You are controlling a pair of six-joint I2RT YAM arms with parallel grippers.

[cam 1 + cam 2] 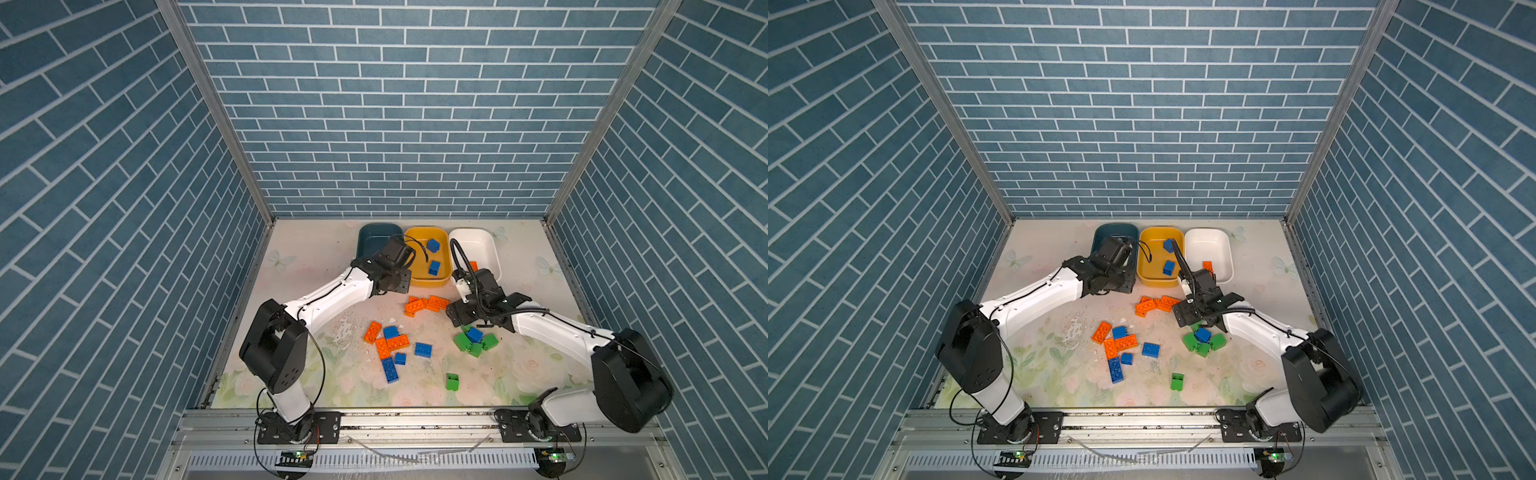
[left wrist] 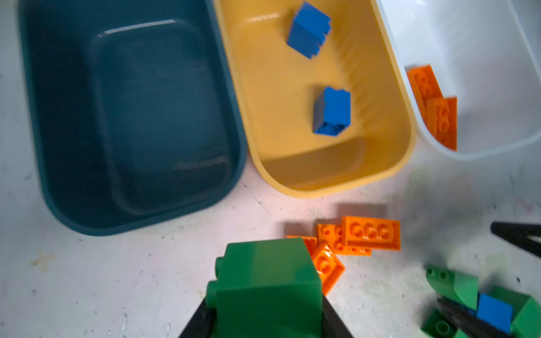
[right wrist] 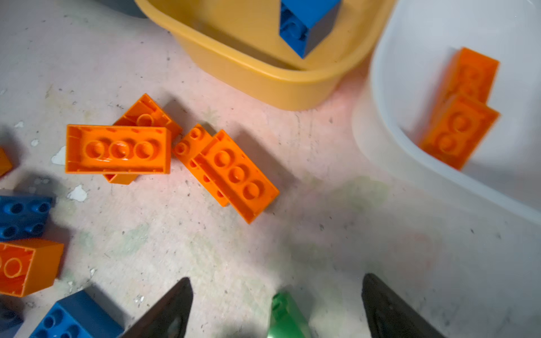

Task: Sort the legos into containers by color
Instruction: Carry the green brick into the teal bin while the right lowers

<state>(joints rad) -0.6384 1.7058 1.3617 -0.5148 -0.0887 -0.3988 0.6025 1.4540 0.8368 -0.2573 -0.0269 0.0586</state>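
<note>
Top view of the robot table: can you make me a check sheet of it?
Surface: flower-printed tabletop, worn patches.
Job's things: dark teal plastic tub empty; yellow plastic tub holds two blue studded bricks; white plastic tub holds two orange flat bricks; other bricks loose.
Clutter: small white flakes.
Grippers: left gripper shut on chunky green brick; right gripper open.
Cables: black cable loops above right wrist.
Surroundings: blue brick-patterned walls.

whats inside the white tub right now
Two orange bricks lie overlapping against one wall of the white tub, shown best in the right wrist view. The rest of its visible floor is bare. In both top views the right arm partly covers them.
</note>
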